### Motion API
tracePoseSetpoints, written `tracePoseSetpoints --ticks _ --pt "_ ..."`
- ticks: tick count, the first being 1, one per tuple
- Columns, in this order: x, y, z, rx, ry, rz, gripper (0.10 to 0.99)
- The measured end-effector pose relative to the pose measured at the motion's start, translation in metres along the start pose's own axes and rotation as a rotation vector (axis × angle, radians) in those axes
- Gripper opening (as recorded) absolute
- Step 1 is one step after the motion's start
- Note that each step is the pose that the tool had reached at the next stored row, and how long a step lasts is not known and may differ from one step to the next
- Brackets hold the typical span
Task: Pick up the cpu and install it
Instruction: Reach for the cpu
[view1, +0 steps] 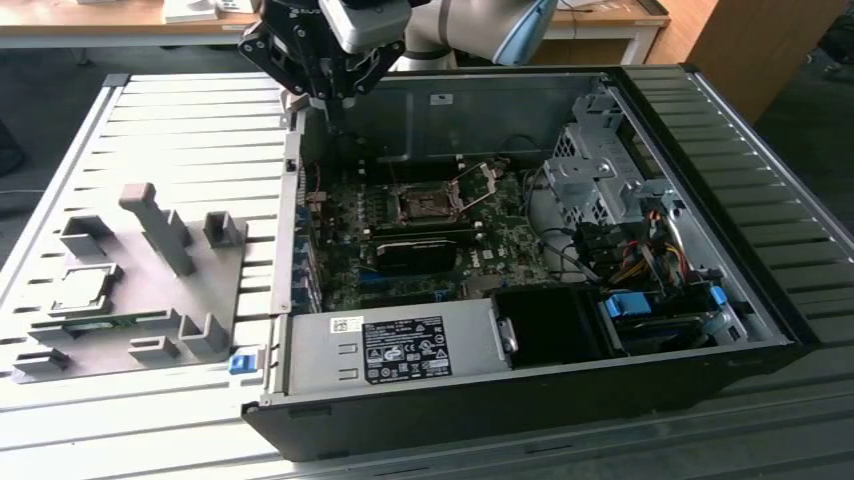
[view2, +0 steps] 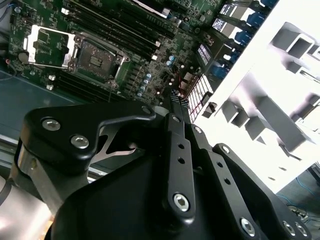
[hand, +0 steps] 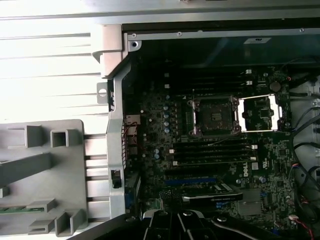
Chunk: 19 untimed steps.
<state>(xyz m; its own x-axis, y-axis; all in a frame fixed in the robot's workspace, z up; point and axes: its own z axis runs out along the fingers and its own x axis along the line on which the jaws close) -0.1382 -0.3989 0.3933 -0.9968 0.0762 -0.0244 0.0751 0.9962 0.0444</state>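
Pincer clenched, empty, well apart from cpu on plate; I'd open wide, descend squarely.

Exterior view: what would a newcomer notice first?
The open computer case fills the centre, its green motherboard bare with an open socket. The black gripper hangs over the case's far corner, while the cpu lies on the grey holder plate at the exterior view's left.

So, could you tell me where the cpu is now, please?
In the exterior view, the cpu lies on the grey holder plate at that view's left, outside the computer case, beside the green memory stick.
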Motion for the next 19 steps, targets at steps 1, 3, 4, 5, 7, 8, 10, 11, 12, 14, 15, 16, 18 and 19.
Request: tracePoseSetpoints --ticks 1,3,4,5,7,8,10,11,12,14,15,16,18,19 --pt "0.0003 0.0 0.0 0.0 0.0 0.0 0.106" --pt "0.001 -0.0001 0.0 0.0 0.0 0.0 0.106" --pt "0.0013 -0.0001 0.0 0.0 0.0 0.0 0.106" --pt "0.0016 -0.0001 0.0 0.0 0.0 0.0 0.106" --pt "0.0022 -0.0002 -0.0001 0.0 0.0 0.0 0.106" --pt "0.0025 -0.0002 -0.0001 0.0 0.0 0.0 0.106" --pt "0.0032 -0.0002 -0.0001 0.0 0.0 0.0 0.106" --pt "0.0035 -0.0003 -0.0001 0.0 0.0 0.0 0.106" --pt "0.0038 -0.0003 -0.0001 0.0 0.0 0.0 0.106" --pt "0.0045 -0.0003 -0.0001 0.0 0.0 0.0 0.106" --pt "0.0048 -0.0004 -0.0001 0.0 0.0 0.0 0.106" --pt "0.0051 -0.0004 -0.0001 0.0 0.0 0.0 0.106" --pt "0.0058 -0.0004 -0.0002 0.0 0.0 0.0 0.106" --pt "0.0062 -0.0005 -0.0002 0.0 0.0 0.0 0.106"
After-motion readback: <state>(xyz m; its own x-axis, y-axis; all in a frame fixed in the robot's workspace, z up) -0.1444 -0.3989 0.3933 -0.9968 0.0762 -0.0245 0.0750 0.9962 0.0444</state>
